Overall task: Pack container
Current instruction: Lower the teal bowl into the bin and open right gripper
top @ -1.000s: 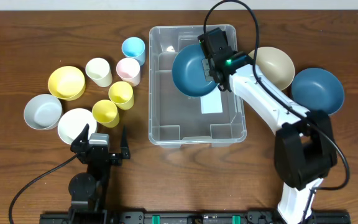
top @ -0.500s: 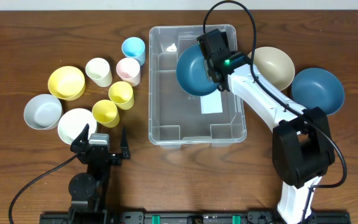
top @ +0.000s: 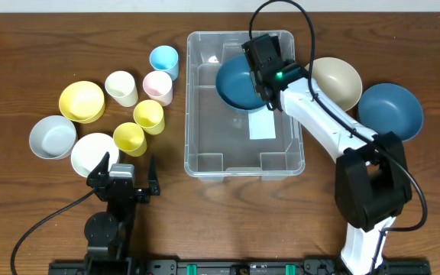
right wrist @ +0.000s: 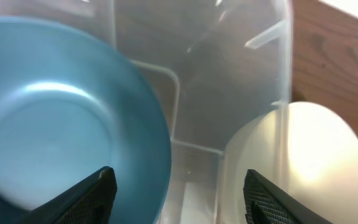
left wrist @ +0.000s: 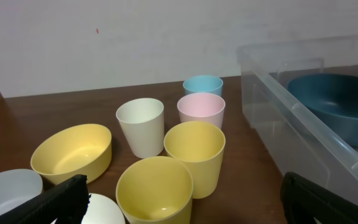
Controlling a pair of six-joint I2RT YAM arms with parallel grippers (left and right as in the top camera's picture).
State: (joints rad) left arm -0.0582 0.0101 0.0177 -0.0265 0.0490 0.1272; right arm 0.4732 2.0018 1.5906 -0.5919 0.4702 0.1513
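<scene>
Black fingers of the left gripper [top: 128, 164] stand wide apart at the near edge, holding nothing. Just beyond, left of the container [top: 205, 130], lie three bowls: a white bowl [top: 92, 153], a grey bowl [top: 52, 136] and a yellow bowl [top: 81, 101]. Five upright cups stand by them: a near yellow cup [top: 129, 138], a far yellow cup [top: 149, 116], a cream cup [top: 121, 88], a pink cup [top: 158, 87] and a light blue cup [top: 163, 61]. The container sits mid-table. Right of it rest a beige bowl [top: 341, 80] and a dark blue bowl [top: 392, 111]. Over its far right part hangs the right gripper [right wrist: 179, 186], jaws apart about the rim of a second dark blue bowl [top: 235, 84] inside.

Lab setup: wooden table [top: 21, 30], plain white wall [left wrist: 135, 37].
</scene>
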